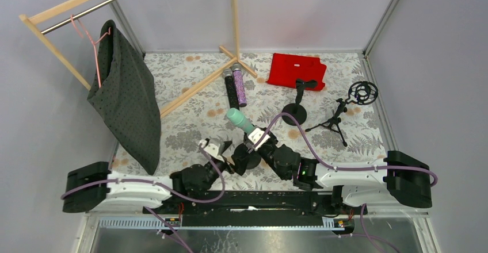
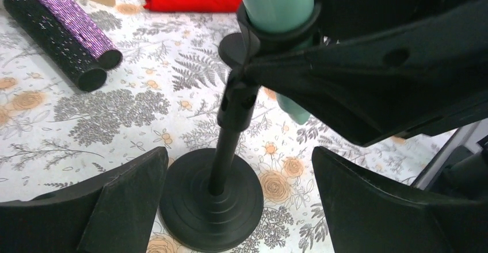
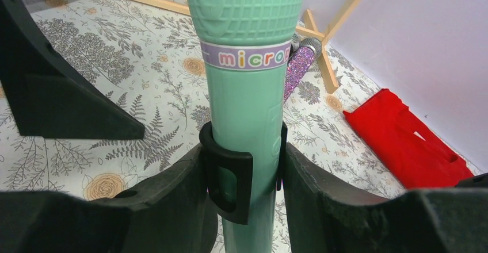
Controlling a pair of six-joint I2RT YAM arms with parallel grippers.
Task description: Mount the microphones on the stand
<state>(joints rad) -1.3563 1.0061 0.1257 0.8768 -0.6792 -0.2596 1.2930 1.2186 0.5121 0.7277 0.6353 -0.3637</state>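
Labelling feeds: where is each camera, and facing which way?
Top external: above and behind, looking down on the table; left arm and right arm show.
Left wrist: on left arm, facing the stand; open left gripper shows.
Right wrist: on right arm, facing the mint-green microphone; right gripper clasps it.
Shared: red cloth in all.

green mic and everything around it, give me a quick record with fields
green microphone: seated in the clip of the near stand
right pincer: shut on the green microphone at the clip
left pincer: open by the near stand's base, holding nothing
black microphone: lying on the table
purple microphone: lying beside the black one
free stands: round-base stand and tripod, both empty
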